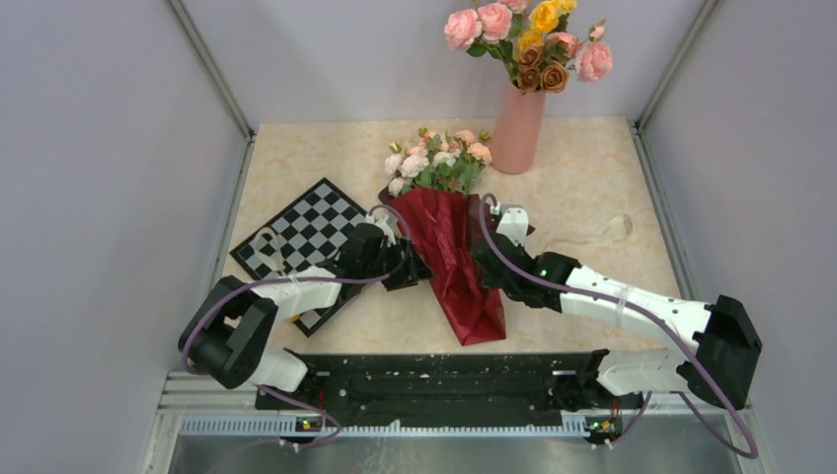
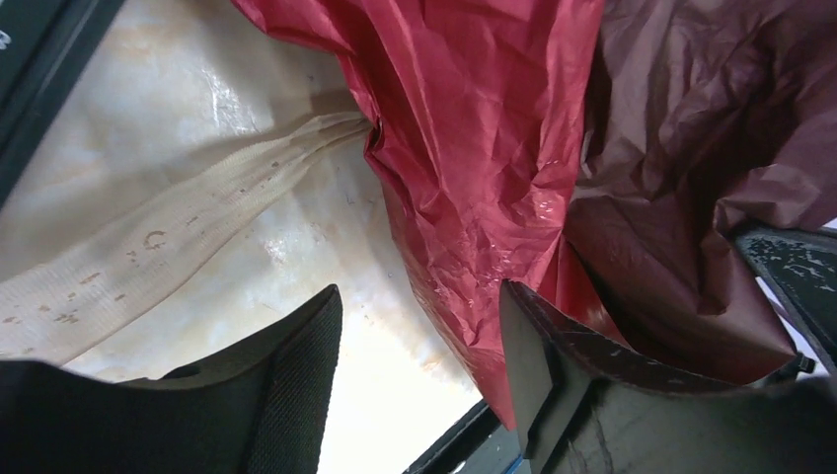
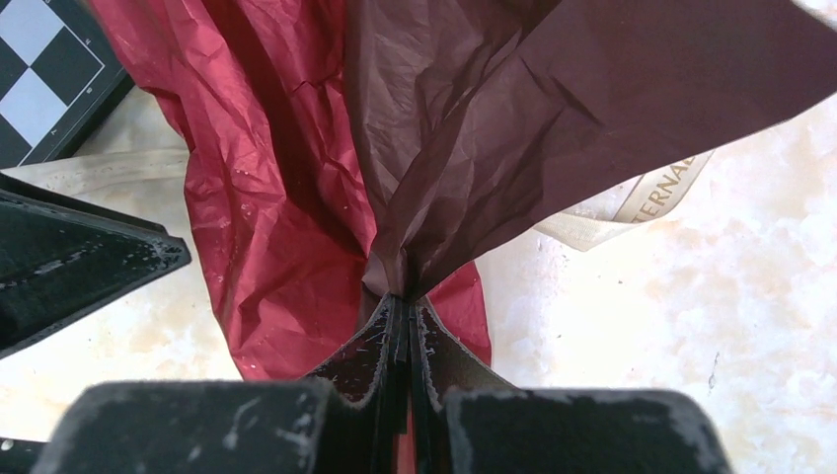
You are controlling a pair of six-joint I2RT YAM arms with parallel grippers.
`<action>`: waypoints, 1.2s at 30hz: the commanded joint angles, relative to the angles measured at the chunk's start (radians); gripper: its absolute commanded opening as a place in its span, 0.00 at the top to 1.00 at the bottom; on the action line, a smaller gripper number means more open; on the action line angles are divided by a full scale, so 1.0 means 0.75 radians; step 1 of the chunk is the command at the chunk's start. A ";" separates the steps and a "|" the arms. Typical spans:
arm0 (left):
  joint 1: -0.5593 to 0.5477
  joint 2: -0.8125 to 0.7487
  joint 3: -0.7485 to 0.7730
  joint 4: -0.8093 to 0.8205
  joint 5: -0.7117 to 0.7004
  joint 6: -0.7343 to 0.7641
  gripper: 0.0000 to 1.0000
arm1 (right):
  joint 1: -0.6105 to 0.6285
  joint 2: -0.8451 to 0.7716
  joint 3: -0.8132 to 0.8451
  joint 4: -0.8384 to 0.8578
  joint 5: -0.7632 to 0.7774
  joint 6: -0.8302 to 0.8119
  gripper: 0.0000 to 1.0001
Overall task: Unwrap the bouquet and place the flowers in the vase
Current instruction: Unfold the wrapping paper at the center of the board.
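Between my left gripper [image 1: 417, 275] and right gripper [image 1: 482, 255] the wrapping paper [image 1: 454, 267] fills every gap, the chessboard [image 1: 301, 237] crowds my left, and the bare table [image 1: 592, 168] right of the vase [image 1: 518, 133] lies open.

The left arm [image 1: 296, 291] and the right arm [image 1: 632, 301] are white with chunky black joints. A thin purple cable [image 1: 259, 282] loops along each one. A tiny green light [image 1: 542, 270] glows on the right arm. The left claw [image 2: 415, 365] and the right claw [image 3: 400, 336] have flat, scuffed black fingers [image 2: 296, 385].
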 commanded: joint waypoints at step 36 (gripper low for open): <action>-0.050 0.083 -0.014 0.029 -0.112 -0.027 1.00 | -0.477 -0.136 -0.225 0.037 -0.202 -0.053 1.00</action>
